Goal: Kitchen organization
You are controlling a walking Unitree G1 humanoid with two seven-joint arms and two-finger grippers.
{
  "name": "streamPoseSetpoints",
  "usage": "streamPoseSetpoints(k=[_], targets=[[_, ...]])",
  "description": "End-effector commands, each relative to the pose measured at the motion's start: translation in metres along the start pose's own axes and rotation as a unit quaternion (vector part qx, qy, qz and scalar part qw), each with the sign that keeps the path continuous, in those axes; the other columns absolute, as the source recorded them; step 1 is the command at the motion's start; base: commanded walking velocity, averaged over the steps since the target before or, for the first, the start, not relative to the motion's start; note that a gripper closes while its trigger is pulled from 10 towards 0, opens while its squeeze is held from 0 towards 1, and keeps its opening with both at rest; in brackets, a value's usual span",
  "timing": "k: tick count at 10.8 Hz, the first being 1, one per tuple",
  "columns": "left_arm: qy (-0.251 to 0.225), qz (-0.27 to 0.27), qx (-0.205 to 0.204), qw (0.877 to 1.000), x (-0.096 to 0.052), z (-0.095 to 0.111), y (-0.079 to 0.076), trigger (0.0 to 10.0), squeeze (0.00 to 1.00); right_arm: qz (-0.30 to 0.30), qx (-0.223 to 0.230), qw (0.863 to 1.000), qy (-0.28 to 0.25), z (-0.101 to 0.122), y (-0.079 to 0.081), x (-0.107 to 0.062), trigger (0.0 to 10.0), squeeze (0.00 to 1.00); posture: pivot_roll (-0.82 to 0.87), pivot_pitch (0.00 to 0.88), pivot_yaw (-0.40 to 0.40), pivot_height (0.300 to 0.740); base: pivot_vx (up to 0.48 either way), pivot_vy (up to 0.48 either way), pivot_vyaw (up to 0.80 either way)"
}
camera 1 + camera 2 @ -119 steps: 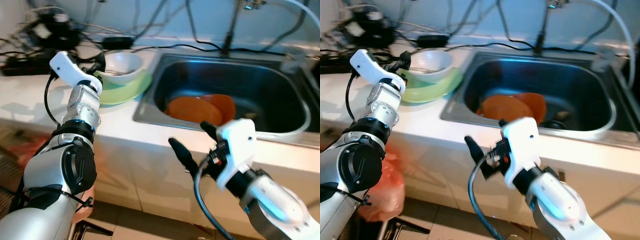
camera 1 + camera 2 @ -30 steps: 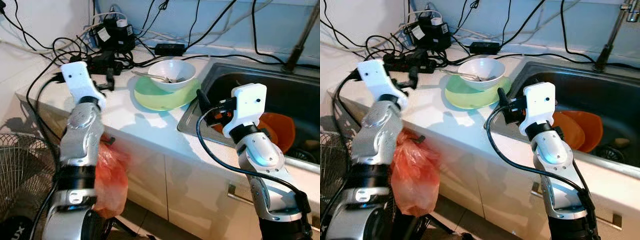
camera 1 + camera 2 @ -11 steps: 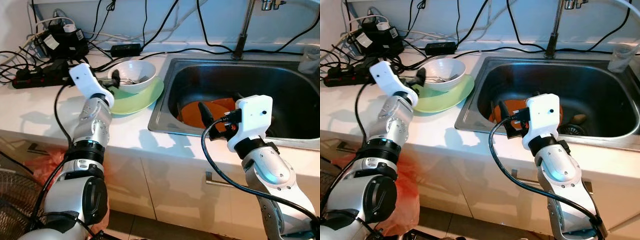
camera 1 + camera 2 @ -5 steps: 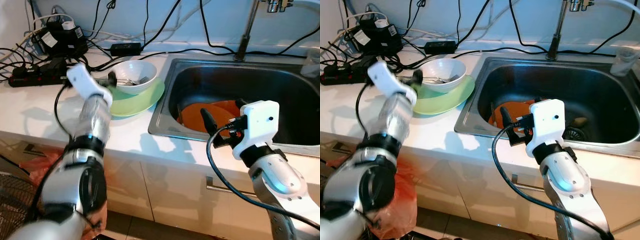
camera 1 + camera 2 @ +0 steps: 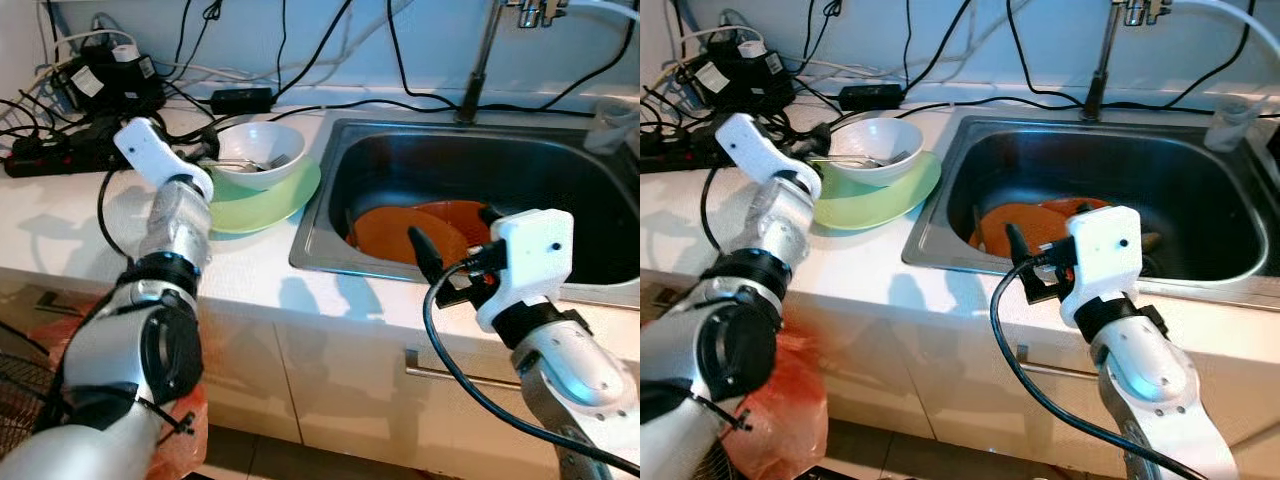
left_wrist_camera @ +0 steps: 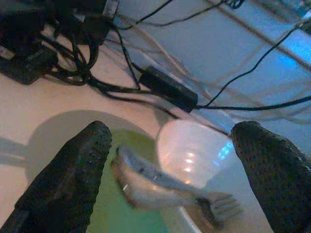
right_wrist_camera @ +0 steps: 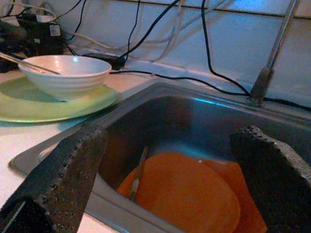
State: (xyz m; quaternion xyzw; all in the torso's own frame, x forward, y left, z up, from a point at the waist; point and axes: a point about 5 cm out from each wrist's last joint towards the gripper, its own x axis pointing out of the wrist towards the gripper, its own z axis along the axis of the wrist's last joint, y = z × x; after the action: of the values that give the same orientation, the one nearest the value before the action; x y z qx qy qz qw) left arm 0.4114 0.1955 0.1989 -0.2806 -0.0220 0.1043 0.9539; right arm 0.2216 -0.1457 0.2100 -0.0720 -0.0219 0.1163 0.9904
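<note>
**A:** Start at the jaws. What have you got?

**B:** Your left gripper (image 6: 170,184) has its jaws wide apart, nothing held. It hangs just over the near rim of the green plate (image 5: 262,205), pointed at the white bowl (image 5: 255,155) that sits on it. A fork (image 6: 214,206) lies across the bowl's rim, tines away from you in the left wrist view.

**A:** And the right?

**B:** Your right gripper (image 7: 170,170) is also spread apart and empty. It sits at the front edge of the sink (image 5: 940,215), aimed into the basin. Two orange plates (image 5: 1025,225) lie overlapping on the sink floor, with a slim utensil (image 7: 138,170) leaning in beside them, too thin to identify.

**A:** Further out?

**B:** On the bench (image 5: 60,215), a tangle of cables and a power strip (image 5: 40,160) sit to the left of the bowl. A black adapter (image 5: 240,98) lies against the back wall. A clear cup (image 5: 1225,120) stands at the sink's far right corner, by the tap (image 5: 1100,60). An orange bag (image 5: 780,400) hangs below the bench front.

**A:** Progress?

**B:** Early, by my read. Nothing is in either gripper, and the dishes look unsorted: bowl, fork and green plate on the bench, orange plates in the sink. All the moving is left for you.
</note>
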Motion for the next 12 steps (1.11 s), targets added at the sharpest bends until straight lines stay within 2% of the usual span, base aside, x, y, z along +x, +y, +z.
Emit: streamPoseSetpoints(k=[1,2,3,5,6,7,11,12], targets=[[-0.008,0.006,-0.008,1.0,0.002,0.006,0.003,9.5,0.0,0.001,0.002,1.0,0.003,0.002,0.0,-0.004,10.0,0.0,-0.34,0.007,0.07,0.74,0.0,0.0,0.0],[-0.008,0.01,-0.016,1.0,0.002,0.006,0.006,0.5,0.0,0.002,0.001,1.0,0.004,0.003,0.0,-0.005,10.0,0.0,-0.34,0.005,0.069,0.74,0.0,0.0,0.0],[-0.009,0.014,-0.023,1.0,0.002,0.007,0.009,0.0,0.0,0.016,0.011,1.0,0.001,0.005,0.002,-0.005,10.0,0.0,-0.34,0.002,0.068,0.74,0.0,0.0,0.0],[-0.01,0.016,-0.023,1.0,0.002,0.008,0.011,0.0,0.0,0.105,0.062,0.993,0.006,0.006,0.022,-0.008,10.0,0.0,-0.34,0.0,0.067,0.74,0.0,0.0,0.0],[-0.008,0.016,-0.019,1.0,0.002,0.007,0.011,4.3,0.0,0.136,0.064,0.989,0.013,0.005,0.028,-0.011,10.0,0.0,-0.33,0.0,0.064,0.74,0.0,0.0,0.0],[-0.007,0.017,-0.015,1.0,0.002,0.007,0.011,10.0,0.0,0.173,0.076,0.982,0.019,0.005,0.036,-0.015,10.0,0.0,-0.33,0.0,0.065,0.74,0.0,0.0,0.0],[-0.003,0.016,-0.02,1.0,0.002,0.007,0.01,10.0,0.0,0.224,0.101,0.969,0.019,0.009,0.046,-0.02,10.0,0.0,-0.33,0.0,0.073,0.74,0.0,0.0,0.0],[-0.002,0.01,-0.03,1.0,0.002,0.007,0.008,4.3,0.0,0.23,0.112,0.967,0.016,0.012,0.048,-0.02,10.0,0.0,-0.33,0.0,0.076,0.74,0.0,0.0,0.0]])
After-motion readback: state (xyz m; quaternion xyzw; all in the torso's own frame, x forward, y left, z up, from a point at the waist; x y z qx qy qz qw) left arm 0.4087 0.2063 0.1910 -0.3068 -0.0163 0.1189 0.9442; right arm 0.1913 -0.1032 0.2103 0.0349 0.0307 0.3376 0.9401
